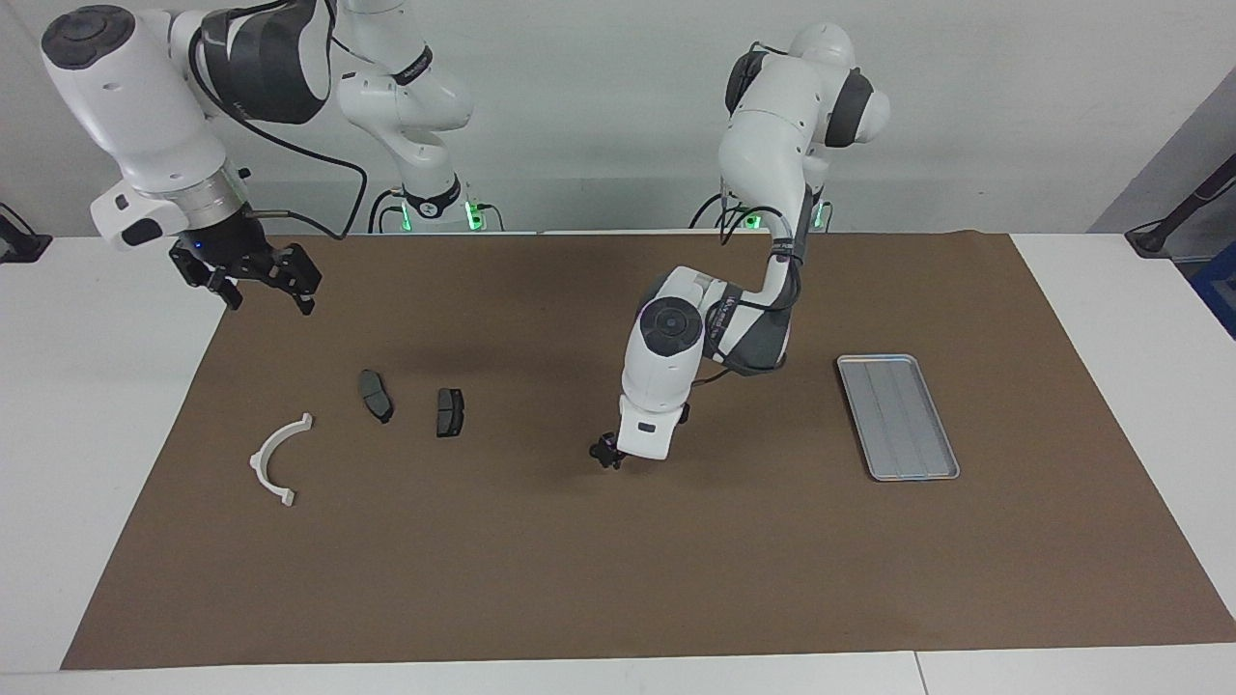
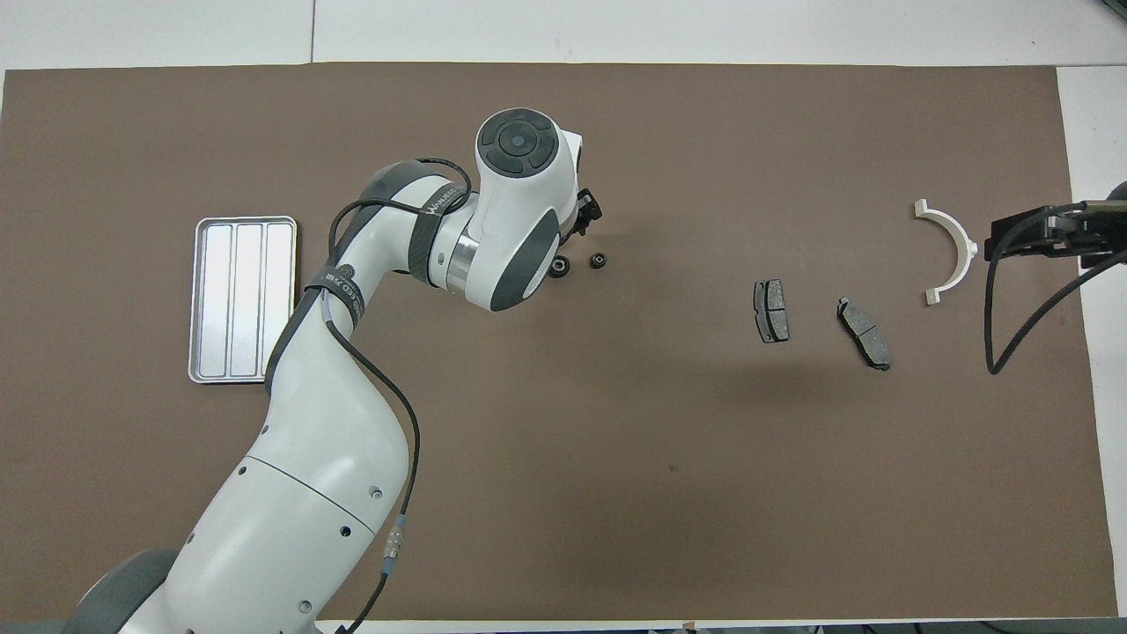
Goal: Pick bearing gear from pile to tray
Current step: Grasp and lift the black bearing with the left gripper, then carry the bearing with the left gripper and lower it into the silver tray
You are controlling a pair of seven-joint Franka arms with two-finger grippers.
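Currently I count these on the worktop [image 1: 1110, 290], all on the brown mat [image 1: 618, 560].

Left tool [image 1: 607, 454]: low over the two small black gears, fingers apart; from the facing camera I think it stands just over them, though I cannot tell whether it touches either.

Bearing gears: one [image 2: 558, 267] half hidden under my left arm's wrist, the other [image 2: 598, 261] just beside it, clear of the arm.

Brake pads: two, [image 1: 376, 395] and [image 1: 449, 411], near each other toward the right arm's end.

White half-ring bracket [image 1: 277, 461]: farther toward that end, lying flat.

Tray [image 1: 897, 416]: toward the left arm's end, well apart from the gears.

Right tool [image 1: 259, 277]: waiting, raised over the mat's side edge, fingers apart, nothing in them.
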